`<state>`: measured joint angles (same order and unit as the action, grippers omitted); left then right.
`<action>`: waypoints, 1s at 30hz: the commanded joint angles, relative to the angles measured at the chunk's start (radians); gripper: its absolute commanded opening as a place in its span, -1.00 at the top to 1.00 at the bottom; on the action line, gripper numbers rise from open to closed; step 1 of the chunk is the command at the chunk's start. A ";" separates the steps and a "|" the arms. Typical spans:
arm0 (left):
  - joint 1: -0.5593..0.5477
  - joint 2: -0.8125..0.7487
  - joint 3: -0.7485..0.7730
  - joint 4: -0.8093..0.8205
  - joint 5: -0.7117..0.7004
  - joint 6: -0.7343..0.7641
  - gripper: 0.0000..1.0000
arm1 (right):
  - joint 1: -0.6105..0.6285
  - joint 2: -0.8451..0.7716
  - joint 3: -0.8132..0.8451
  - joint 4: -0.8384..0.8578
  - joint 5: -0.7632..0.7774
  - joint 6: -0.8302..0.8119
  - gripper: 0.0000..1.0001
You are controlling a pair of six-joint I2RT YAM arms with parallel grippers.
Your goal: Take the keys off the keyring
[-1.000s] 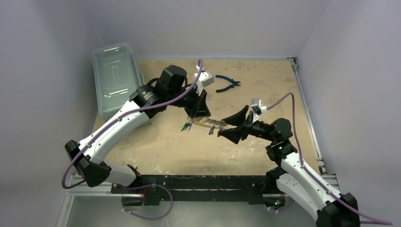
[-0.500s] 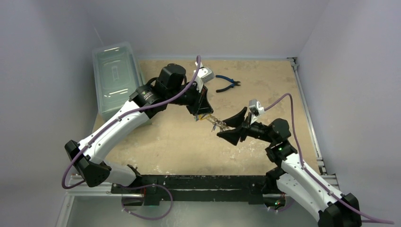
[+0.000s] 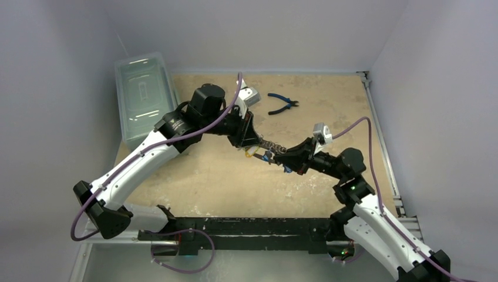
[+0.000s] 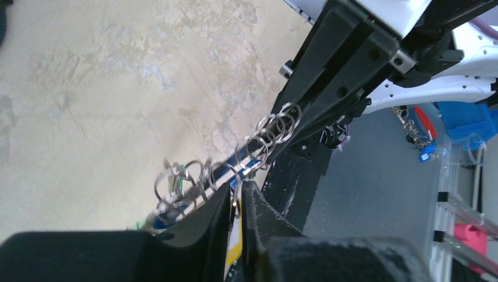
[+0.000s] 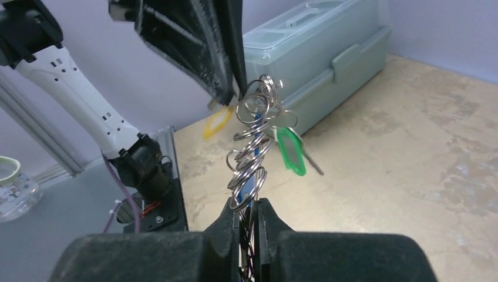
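A sandy, mottled table (image 3: 205,176) fills a pale-walled booth, with the two arms rising from its near edge. Nearest of the working parts is the right gripper (image 3: 284,157). Its jaws are pinched to a narrow slit on the near end of the keyring (image 3: 270,147), here a run of linked silver rings held up off the table near its middle.

In the right wrist view the rings climb straight away from those jaws. The long axis therefore runs from one gripper to the other, slanting from near-right to far-left. The keys (image 5: 290,151) hang along that run. A green-tagged one dangles to the side, a yellow tag (image 5: 218,123) shows behind the left fingers, and something blue lies along the rings, too tangled to read.

At the far end the left gripper (image 3: 251,141) is slightly open and still opening around the last rings. Both arms are at the thing, so I judge that any pull to work a key free would go along that shared line.

Beyond them, pliers (image 3: 283,104) lie alone and a clear box (image 3: 144,94) sits at the far left.
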<state>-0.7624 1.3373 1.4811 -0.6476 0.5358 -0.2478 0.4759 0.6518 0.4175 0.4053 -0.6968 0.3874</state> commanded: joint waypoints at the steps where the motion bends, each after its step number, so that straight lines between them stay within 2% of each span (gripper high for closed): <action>1: 0.000 -0.081 -0.030 -0.009 -0.074 -0.009 0.56 | 0.005 0.007 0.096 -0.079 0.062 -0.042 1.00; 3: 0.001 -0.101 -0.031 -0.024 -0.137 -0.017 0.21 | 0.009 0.025 0.128 -0.142 0.104 -0.052 1.00; 6: 0.001 -0.147 -0.031 -0.023 -0.284 -0.035 -0.21 | 0.009 0.056 0.179 -0.224 0.196 0.000 1.00; 9: 0.001 -0.224 -0.094 0.039 -0.399 -0.025 -0.79 | 0.009 0.094 0.211 -0.257 0.254 0.155 1.00; 11: 0.001 -0.247 -0.132 0.052 -0.440 0.009 -0.92 | 0.008 0.077 0.186 -0.238 0.320 0.321 1.00; 14: -0.002 -0.256 -0.203 0.059 -0.418 0.061 -0.97 | 0.009 0.025 0.083 -0.153 0.354 0.598 1.00; 16: -0.011 -0.283 -0.274 0.104 -0.406 0.082 -0.95 | 0.010 -0.006 0.044 -0.144 0.383 0.725 1.00; 20: -0.026 -0.364 -0.396 0.212 -0.394 0.141 -0.83 | 0.009 -0.048 0.082 -0.299 0.467 0.847 1.00; 23: -0.055 -0.445 -0.513 0.313 -0.379 0.260 -0.58 | 0.010 0.030 0.189 -0.513 0.463 0.965 1.00; 26: -0.086 -0.496 -0.584 0.360 -0.373 0.371 -0.49 | 0.010 0.063 0.190 -0.520 0.413 1.040 1.00; 30: -0.137 -0.560 -0.666 0.391 -0.382 0.507 -0.48 | 0.010 0.033 0.168 -0.493 0.406 1.112 1.00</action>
<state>-0.8593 0.8295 0.8734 -0.3698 0.1516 0.0715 0.4835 0.7204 0.5556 -0.0925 -0.2790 1.3571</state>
